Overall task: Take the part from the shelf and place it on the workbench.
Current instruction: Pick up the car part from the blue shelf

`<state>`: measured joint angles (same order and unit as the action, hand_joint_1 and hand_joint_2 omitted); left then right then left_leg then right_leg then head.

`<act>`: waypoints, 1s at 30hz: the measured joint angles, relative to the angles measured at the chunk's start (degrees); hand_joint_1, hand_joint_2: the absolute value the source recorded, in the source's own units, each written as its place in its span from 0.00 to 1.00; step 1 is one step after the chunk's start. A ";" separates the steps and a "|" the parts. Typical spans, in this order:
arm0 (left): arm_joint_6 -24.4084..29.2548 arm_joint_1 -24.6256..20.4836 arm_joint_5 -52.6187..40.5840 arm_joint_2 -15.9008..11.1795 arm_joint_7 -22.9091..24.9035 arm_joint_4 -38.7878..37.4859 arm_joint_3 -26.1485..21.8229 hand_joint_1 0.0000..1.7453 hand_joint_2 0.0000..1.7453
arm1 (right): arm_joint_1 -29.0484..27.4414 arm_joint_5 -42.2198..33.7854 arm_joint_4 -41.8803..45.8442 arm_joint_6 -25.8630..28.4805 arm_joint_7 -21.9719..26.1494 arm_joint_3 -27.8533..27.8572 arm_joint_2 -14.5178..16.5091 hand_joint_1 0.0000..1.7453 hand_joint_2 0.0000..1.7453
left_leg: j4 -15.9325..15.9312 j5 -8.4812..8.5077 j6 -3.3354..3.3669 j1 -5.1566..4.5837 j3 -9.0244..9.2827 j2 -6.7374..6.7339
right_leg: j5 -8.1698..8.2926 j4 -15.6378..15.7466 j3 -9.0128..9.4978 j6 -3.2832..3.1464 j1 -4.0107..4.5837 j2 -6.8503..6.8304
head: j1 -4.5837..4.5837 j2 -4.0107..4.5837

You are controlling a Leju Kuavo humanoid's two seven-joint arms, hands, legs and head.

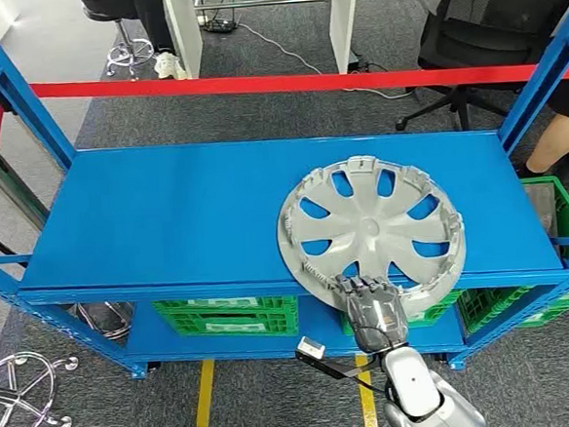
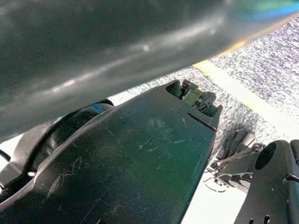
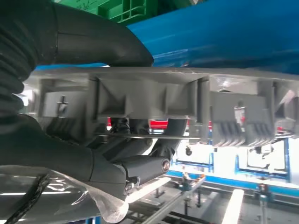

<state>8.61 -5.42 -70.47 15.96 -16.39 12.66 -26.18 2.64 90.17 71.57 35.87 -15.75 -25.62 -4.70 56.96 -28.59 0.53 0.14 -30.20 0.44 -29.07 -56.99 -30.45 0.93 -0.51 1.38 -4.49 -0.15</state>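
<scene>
Blue steel shelf (image 1: 192,210), top deck: carries one silver wheel cover (image 1: 371,229), lying flat at its front edge, rim overhanging. My right hand (image 1: 373,310) grips that near rim, thumb (image 3: 105,44) opposite fingers (image 3: 141,140). My left hand: state undeterminable.

A silver-grey plastic wheel cover (image 1: 372,229) is lying flat on the top board of the blue shelf (image 1: 178,216), toward its right half. Its inner side is facing up, showing curved spokes, blue board showing through the openings between them, and a ring of small clips around the rim. Its near edge is overhanging the shelf's front lip. In the right wrist view the rim (image 3: 148,95) is appearing edge-on, ribbed and grey.
</scene>
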 joint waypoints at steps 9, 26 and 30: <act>-1.16 -2.46 1.61 0.04 -0.33 0.02 -0.82 0.00 0.00 | 0.68 0.03 1.76 -0.37 2.09 -2.52 0.01 1.00 1.00 | 0.00 0.01 0.00 0.00 0.00 0.00 | 0.01 -0.04 0.01 0.00 0.00 0.01 | 0.01 0.00; -2.31 -3.58 2.62 0.05 -0.67 0.06 -2.42 0.00 0.00 | -8.36 -0.11 32.91 3.47 56.79 8.99 10.94 1.00 1.00 | 0.01 0.00 -0.01 0.02 -0.18 0.23 | -0.13 -0.14 -0.28 -0.11 0.05 -0.20 | 0.06 0.00; -2.18 -3.86 2.31 0.07 -0.07 0.08 -2.48 0.00 0.00 | -11.58 -0.21 39.91 3.73 57.11 12.45 16.67 1.00 1.00 | -0.04 0.05 -0.10 0.10 -0.28 0.67 | -0.32 -0.19 -0.20 -0.27 0.16 -0.71 | -0.02 0.00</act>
<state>6.43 -9.28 -68.16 16.02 -16.46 12.74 -28.66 -8.94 89.96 111.48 39.59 41.37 -13.17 11.97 56.92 -28.54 0.43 0.24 -30.48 1.11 -29.39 -57.19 -30.65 0.66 -0.34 0.67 -4.51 -0.15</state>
